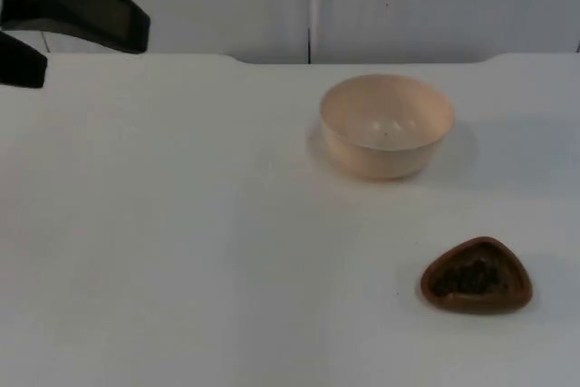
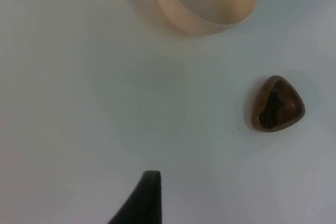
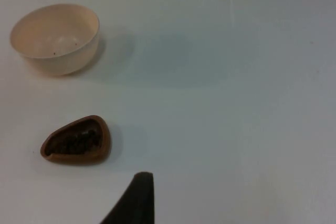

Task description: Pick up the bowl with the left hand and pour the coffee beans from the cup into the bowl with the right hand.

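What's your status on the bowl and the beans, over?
Left arm up at table's far left corner, right waiting. Cream bowl upright on table, untouched. Brown cup of coffee beans nearer, apart from bowl. Nothing between them.

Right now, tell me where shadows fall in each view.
Top view: soft shadow right of the cream bowl. Left wrist view: broad faint shadow on the white table below the bowl. Right wrist view: dim patch beside the bowl, thin shadow by the brown cup.
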Tool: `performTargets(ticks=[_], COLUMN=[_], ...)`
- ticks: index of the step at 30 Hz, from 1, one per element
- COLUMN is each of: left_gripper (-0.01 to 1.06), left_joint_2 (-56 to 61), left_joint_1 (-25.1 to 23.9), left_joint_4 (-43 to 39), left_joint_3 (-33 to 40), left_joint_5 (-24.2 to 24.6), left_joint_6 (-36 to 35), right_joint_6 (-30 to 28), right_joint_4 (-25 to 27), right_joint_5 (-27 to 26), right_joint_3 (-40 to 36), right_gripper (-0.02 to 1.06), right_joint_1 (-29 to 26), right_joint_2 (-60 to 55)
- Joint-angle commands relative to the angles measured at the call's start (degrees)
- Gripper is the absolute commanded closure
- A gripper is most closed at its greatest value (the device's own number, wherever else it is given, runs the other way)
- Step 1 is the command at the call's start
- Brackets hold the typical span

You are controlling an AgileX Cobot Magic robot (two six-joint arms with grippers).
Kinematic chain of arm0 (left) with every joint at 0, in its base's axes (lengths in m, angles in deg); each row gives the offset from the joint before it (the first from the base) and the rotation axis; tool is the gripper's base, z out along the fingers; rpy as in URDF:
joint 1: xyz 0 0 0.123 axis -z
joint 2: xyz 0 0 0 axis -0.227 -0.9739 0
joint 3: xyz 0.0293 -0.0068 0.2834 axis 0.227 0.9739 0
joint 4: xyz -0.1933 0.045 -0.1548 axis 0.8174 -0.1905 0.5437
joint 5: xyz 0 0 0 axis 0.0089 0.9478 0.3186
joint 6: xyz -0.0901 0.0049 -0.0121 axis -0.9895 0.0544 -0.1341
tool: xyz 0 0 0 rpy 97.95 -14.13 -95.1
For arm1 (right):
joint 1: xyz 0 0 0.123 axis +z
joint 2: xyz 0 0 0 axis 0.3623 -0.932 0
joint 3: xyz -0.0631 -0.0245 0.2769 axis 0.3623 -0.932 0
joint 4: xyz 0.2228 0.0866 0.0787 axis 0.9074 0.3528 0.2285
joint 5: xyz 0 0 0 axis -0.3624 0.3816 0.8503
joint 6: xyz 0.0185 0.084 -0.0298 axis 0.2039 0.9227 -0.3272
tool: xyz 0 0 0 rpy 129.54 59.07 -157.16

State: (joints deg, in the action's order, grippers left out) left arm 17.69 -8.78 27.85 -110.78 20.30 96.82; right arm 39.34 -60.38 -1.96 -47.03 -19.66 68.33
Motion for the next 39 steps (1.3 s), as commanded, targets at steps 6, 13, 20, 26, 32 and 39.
performTargets(ticks=[6, 13, 20, 26, 32, 39], left_gripper=[0.0, 0.0, 0.0, 0.0, 0.0, 0.03], left_joint_2=[-5.0, -11.2, -16.4, -21.4, -30.0, -37.2], left_joint_1=[7.8, 9.4, 9.4, 9.4, 11.0, 12.3], left_joint_4=[1.5, 2.2, 2.2, 2.8, 3.2, 4.1], left_joint_3=[-0.3, -3.5, -10.1, -16.1, -24.2, -30.5], left_joint_5=[-9.7, -10.3, -9.6, -9.4, -8.7, -8.9], left_joint_6=[0.4, 0.4, 0.4, -0.2, -3.8, -7.8], right_joint_6=[-0.7, -0.7, -0.7, -0.7, -0.7, -0.7], right_joint_4=[0.0, 0.0, 0.0, 0.0, 0.0, 0.0], right_joint_5=[-0.5, -0.5, -0.5, -0.5, -0.5, -0.5], right_joint_3=[-0.2, -0.2, -0.2, -0.2, -0.2, -0.2], right_gripper=[-0.01, -0.01, -0.01, -0.01, -0.01, -0.01], right_joint_1=[-0.4, -0.4, -0.4, -0.4, -0.4, -0.4], right_joint_2=[0.1, 0.1, 0.1, 0.1, 0.1, 0.1])
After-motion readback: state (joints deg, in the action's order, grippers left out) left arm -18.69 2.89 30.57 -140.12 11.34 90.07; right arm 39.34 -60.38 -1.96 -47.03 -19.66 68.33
